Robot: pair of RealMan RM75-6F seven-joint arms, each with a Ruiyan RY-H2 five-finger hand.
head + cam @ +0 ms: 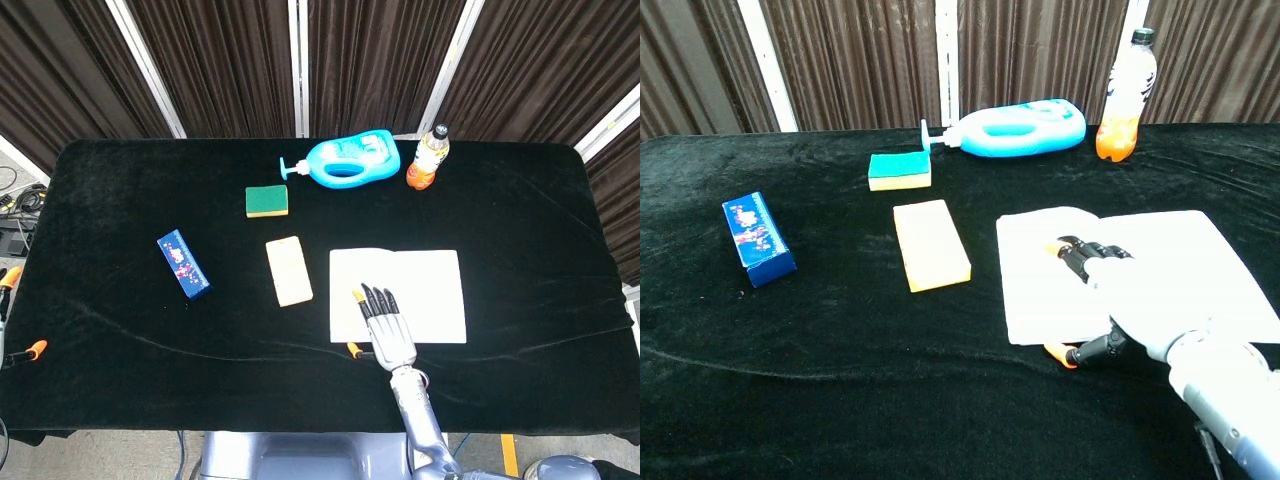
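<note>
A white open book lies on the black table, right of centre. My right hand rests flat on the book's near left part, fingers stretched out and pointing away from me. In the chest view the right hand covers the page's near edge, and its orange-tipped thumb sits on the cloth just off the book. It holds nothing. Of my left hand only orange fingertips show at the far left edge of the head view, so how it stands is unclear.
A tan block lies left of the book, with a green sponge behind it. A blue box sits further left. At the back are a blue pump bottle on its side and an upright orange drink bottle.
</note>
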